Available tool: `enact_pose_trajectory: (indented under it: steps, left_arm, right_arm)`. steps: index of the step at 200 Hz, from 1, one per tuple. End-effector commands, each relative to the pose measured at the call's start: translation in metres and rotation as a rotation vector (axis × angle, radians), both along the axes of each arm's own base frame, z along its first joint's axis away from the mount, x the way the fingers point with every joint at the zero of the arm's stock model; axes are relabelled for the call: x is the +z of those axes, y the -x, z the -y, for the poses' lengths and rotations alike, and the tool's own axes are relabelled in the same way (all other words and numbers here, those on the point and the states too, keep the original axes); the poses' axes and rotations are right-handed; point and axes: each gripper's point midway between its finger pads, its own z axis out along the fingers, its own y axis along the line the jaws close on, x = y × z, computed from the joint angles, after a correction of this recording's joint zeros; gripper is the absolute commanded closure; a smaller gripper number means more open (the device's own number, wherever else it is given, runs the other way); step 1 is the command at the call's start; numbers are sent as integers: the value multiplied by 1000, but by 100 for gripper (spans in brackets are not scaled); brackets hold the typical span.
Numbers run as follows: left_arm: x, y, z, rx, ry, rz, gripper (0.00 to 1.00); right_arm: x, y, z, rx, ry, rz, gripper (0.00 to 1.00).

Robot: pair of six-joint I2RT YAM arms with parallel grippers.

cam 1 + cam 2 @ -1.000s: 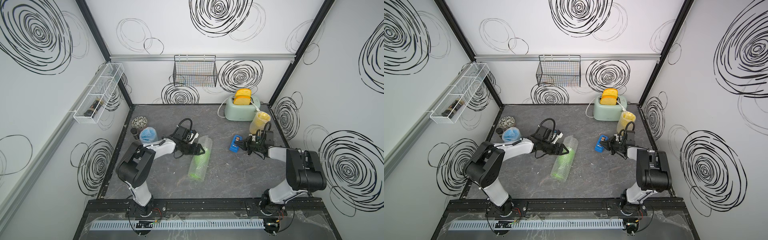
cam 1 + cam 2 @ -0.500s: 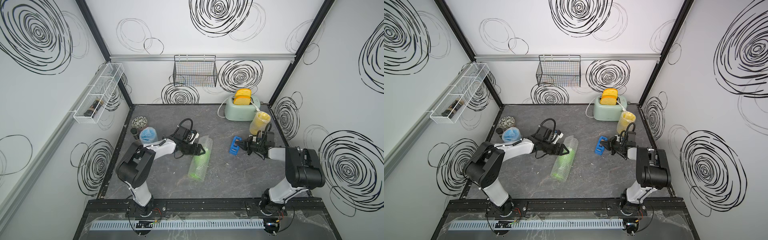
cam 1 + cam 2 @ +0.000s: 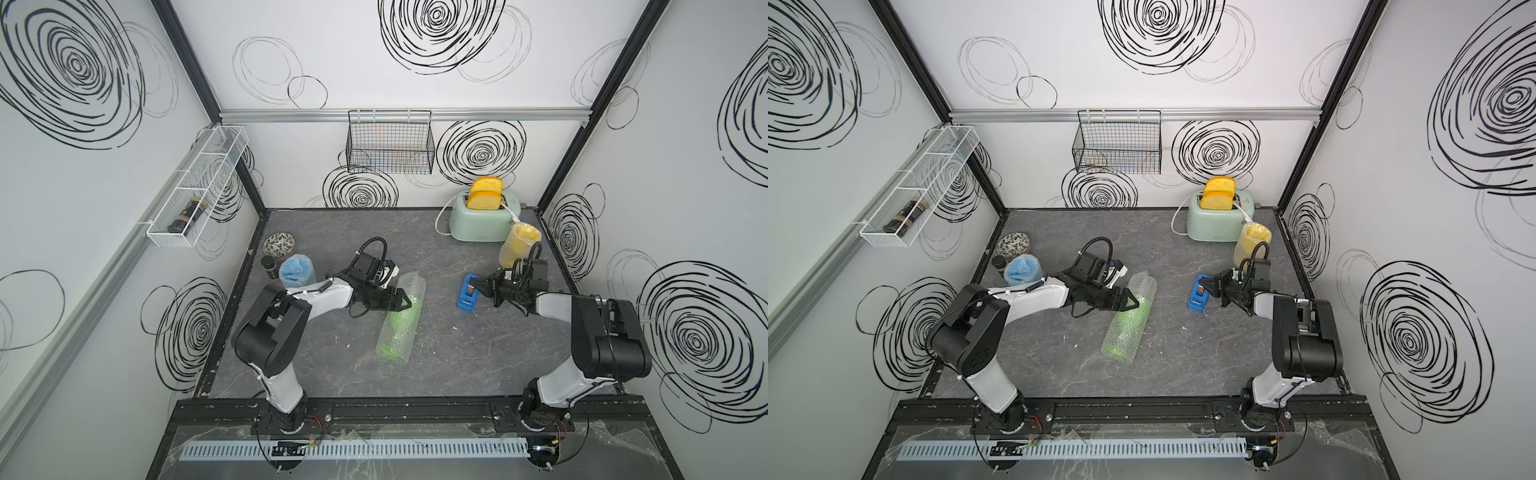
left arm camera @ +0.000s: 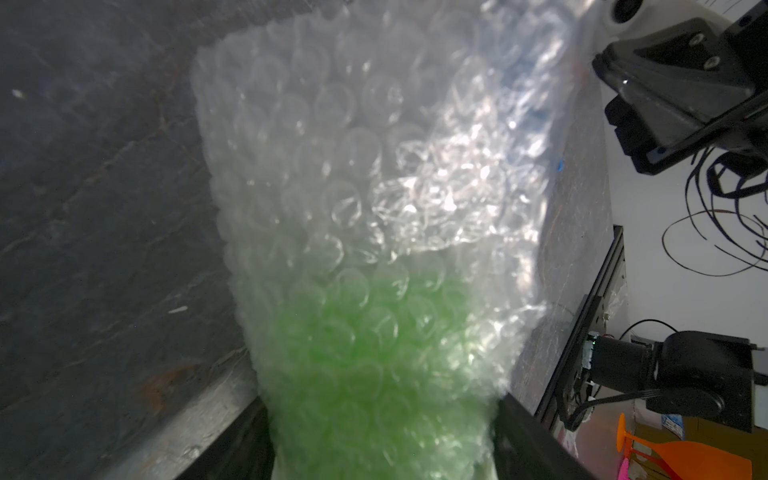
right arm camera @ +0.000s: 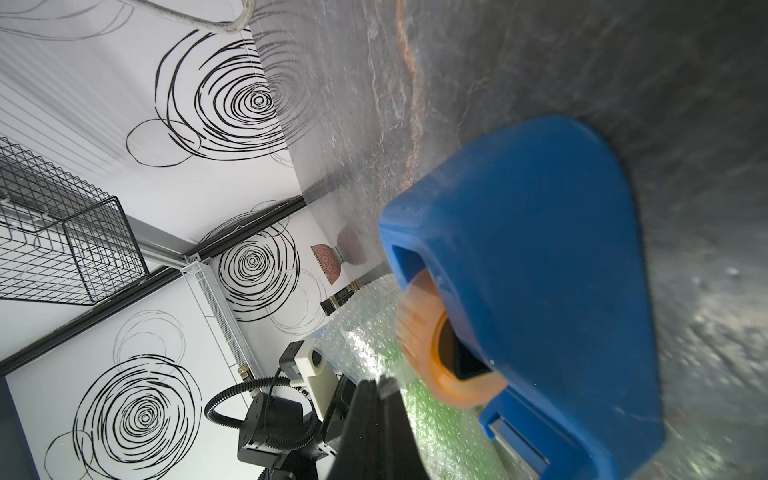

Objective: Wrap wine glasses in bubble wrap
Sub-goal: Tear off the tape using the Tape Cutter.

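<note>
The green wine glass [image 3: 399, 322] [image 3: 1129, 320] lies on its side mid-table, rolled in bubble wrap [image 4: 353, 145]. My left gripper [image 3: 405, 300] [image 4: 382, 449] straddles this roll, one jaw pressed against each side of the wrap. My right gripper [image 3: 482, 286] [image 5: 384, 384] is shut beside the blue tape dispenser [image 3: 467, 294] [image 5: 561, 270], with a small bit of clear tape pinched at its tips. The blue wine glass [image 3: 296, 270] stands wrapped at the left edge. The yellow wine glass [image 3: 518, 246] stands wrapped in front of the toaster.
A mint toaster [image 3: 482, 222] with yellow toast stands at the back right. A patterned bowl [image 3: 279, 244] and a small dark jar [image 3: 269, 266] sit by the left wall. A black wire basket [image 3: 390, 143] hangs on the back wall.
The blue tape dispenser has tipped up and turned at the right gripper's tips. The left arm and the green roll have not moved.
</note>
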Motion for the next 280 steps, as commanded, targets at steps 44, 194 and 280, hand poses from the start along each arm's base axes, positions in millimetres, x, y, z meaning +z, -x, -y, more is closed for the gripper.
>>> enact_pose_trajectory:
  steps: [44,194,280]
  left_arm:
    - [-35,24,-17,2,-133,-99,22]
    - [-34,25,-20,9,-134,-95,22]
    - [-34,23,-19,6,-138,-88,22]
  right_arm:
    - [27,-14,-1,18,-32,67,100]
    - [11,-3,2,-25,-53,22,100]
    - [49,-2,-4,-13,-59,91,100]
